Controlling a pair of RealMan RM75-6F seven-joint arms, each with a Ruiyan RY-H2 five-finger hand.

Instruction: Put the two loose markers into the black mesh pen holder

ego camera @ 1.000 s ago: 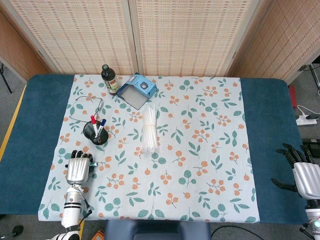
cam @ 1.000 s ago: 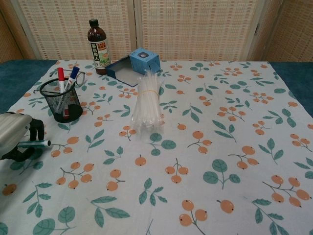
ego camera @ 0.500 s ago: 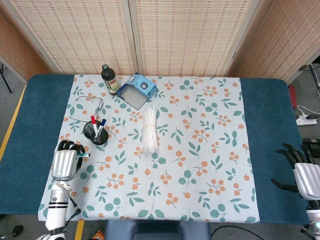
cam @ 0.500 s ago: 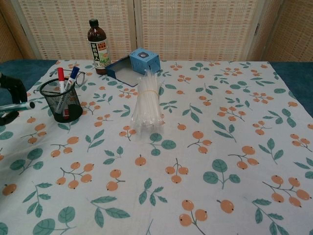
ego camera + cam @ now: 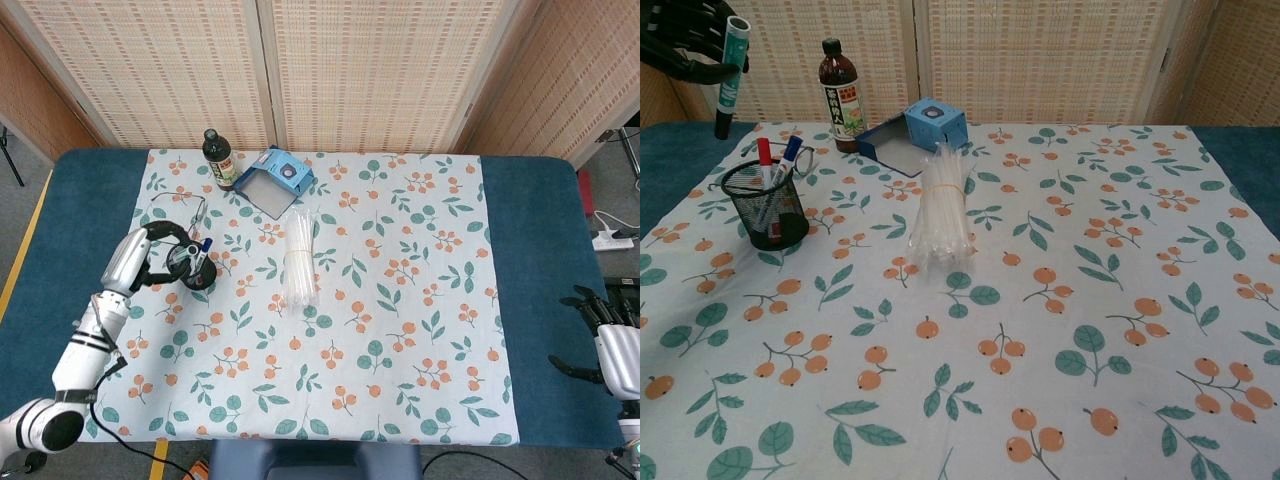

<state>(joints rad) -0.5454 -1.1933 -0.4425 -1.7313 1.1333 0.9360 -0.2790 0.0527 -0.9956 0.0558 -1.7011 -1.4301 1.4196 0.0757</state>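
Black mesh pen holder (image 5: 765,205) stands on the floral cloth (image 5: 1040,330), two markers upright inside. We see the left hand (image 5: 685,45) gripping a green marker (image 5: 730,70) above it. The right hand (image 5: 612,345) rests apart, fingers spread, holding nothing.

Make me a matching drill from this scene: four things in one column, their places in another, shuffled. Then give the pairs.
Things:
1. green marker
2. red marker
3. bottle
4. straws

Places:
A. lying bundled mid-cloth
B. standing in the mesh holder
C. held up in the left hand, above the holder
D. upright at the cloth's far edge, beside the blue box

Pairs: 1-C, 2-B, 3-D, 4-A
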